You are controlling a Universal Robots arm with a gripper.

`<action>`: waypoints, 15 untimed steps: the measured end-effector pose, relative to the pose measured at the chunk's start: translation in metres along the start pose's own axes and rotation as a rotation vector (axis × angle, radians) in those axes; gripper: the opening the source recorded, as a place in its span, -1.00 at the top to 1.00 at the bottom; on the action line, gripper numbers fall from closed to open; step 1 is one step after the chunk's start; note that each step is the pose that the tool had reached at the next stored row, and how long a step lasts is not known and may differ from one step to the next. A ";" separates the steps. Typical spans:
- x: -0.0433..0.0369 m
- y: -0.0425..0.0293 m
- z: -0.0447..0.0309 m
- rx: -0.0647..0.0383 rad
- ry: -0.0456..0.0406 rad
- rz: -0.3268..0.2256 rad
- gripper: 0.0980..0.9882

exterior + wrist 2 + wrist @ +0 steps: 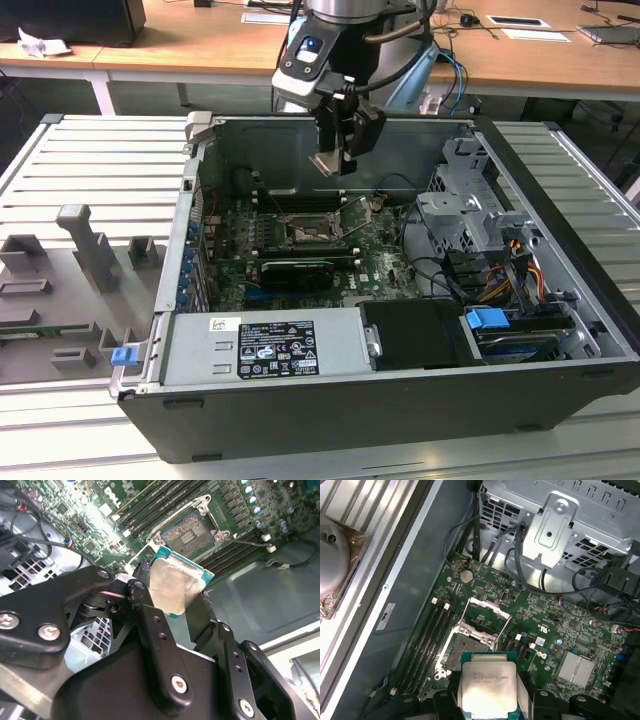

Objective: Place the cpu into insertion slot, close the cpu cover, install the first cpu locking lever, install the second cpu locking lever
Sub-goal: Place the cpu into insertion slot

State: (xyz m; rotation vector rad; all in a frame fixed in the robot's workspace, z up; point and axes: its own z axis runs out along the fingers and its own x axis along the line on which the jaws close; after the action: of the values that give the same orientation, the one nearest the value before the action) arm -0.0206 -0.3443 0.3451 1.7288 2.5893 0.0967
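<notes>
Apparently the first step: carrying the cpu toward the slot. To do it well:

- Hold the chip level and square it to the slot's rim. In the first wrist view it seems turned a little against that rim, so it probably wants a small rotation first.
- Match corner mark and edge notches before going down.
- Lower straight, with no sideways sliding over the contact field in the slot's dark centre, which looks delicate.
- Let go only once flat inside the rim, and add no downward press.
- Mind the cover, swung open and standing just beside the slot at its hinge edge. Safer to come from above than across that frame.

Gripper clamped on the cpu, pinching two opposite edges between black fingers, with the pale metal top toward both wrist cameras and a thin green border showing past the pads. Held out at the fingertips rather than deep between the jaws, with one free edge projecting beyond them.

Seen in the exterior view hanging above the slot, well apart from it and not within the rim, inside the open case. Seen in the first wrist view overlapping the slot's near corner. Nothing seated in the slot, going by both wrist views.
</notes>
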 end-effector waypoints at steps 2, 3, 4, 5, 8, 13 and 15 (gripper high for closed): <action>0.0000 0.0000 0.0005 0.000 -0.0017 0.024 0.04; 0.0000 -0.0001 0.0010 -0.001 -0.0032 0.047 0.04; 0.0000 -0.0001 0.0013 -0.001 -0.0041 0.062 0.04; 0.0000 -0.0001 0.0016 -0.001 -0.0051 0.076 0.04; 0.0000 -0.0002 0.0031 -0.001 -0.0082 0.114 0.04; -0.0001 -0.0007 0.0093 -0.002 -0.0111 0.142 0.04; -0.0001 -0.0009 0.0123 -0.003 -0.0127 0.161 0.04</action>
State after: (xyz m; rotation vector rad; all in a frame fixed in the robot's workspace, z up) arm -0.0207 -0.3443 0.3327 1.9277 2.4362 0.0919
